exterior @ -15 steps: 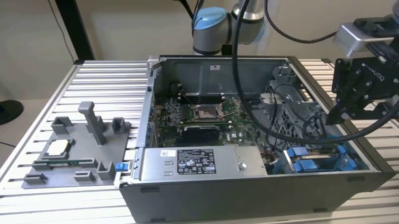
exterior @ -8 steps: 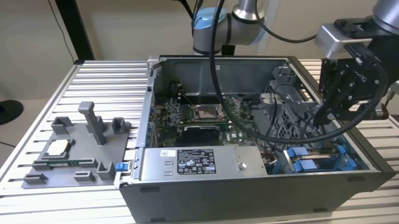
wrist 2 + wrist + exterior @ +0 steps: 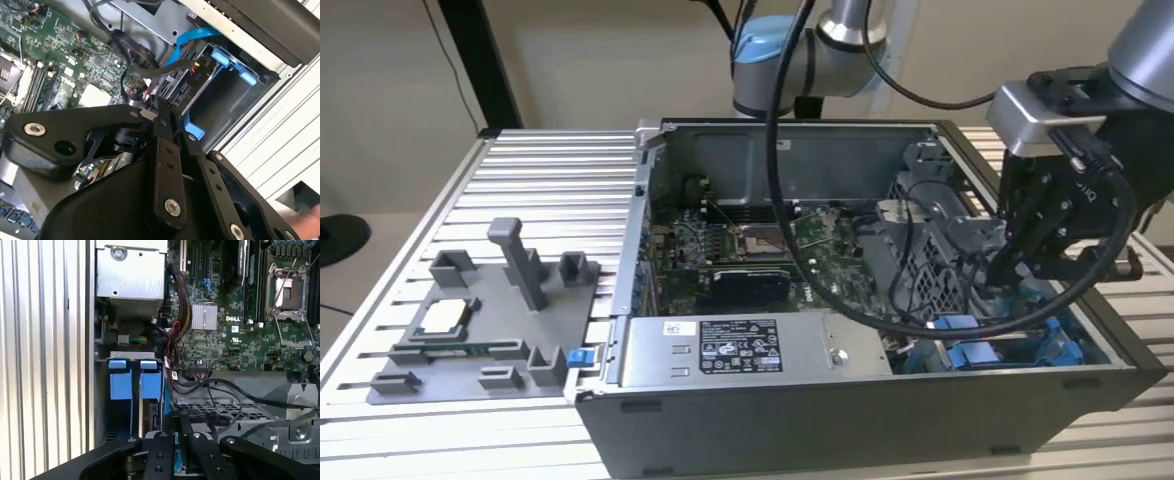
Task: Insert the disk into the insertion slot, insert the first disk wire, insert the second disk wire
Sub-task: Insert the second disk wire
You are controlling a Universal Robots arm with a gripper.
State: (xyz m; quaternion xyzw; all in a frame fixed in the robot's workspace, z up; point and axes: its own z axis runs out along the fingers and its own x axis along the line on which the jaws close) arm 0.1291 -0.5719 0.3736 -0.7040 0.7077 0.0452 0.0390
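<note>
Down inside the case [image 3: 854,420], the gripper [image 3: 1014,268] hung tip-first over the corner at the exterior view's right. Its black fingers [image 3: 167,165] were pressed together at the tips. Whether anything thin was nipped between them could not be told. In the first wrist view a sliver of blue showed through the narrow gap between the fingers [image 3: 159,460].

The slot [image 3: 219,55] lay just beside the tips in that same corner, its blue tabs [image 3: 120,380] close to the case wall. Black wires [image 3: 235,390] looped near the tips and ran across the cage [image 3: 225,410], which stood next to the slot, further into the case. A blue flat cable [image 3: 192,37] curved down toward the slot.

The silver box [image 3: 734,350] sat along the case's front wall, as the exterior view showed it, just beside the slot. A bundle of coloured leads [image 3: 182,305] ran out from it. The board [image 3: 747,240] covered the case floor beyond the box and cage, with its heatsink [image 3: 204,317] and bare socket [image 3: 287,290] plain in the first wrist view.

The case rested on the ribbed tabletop [image 3: 547,170]. A grey fixture [image 3: 480,320] stood outside the case, on the exterior view's left. The arm [image 3: 801,40] rose behind the case's back wall.
</note>
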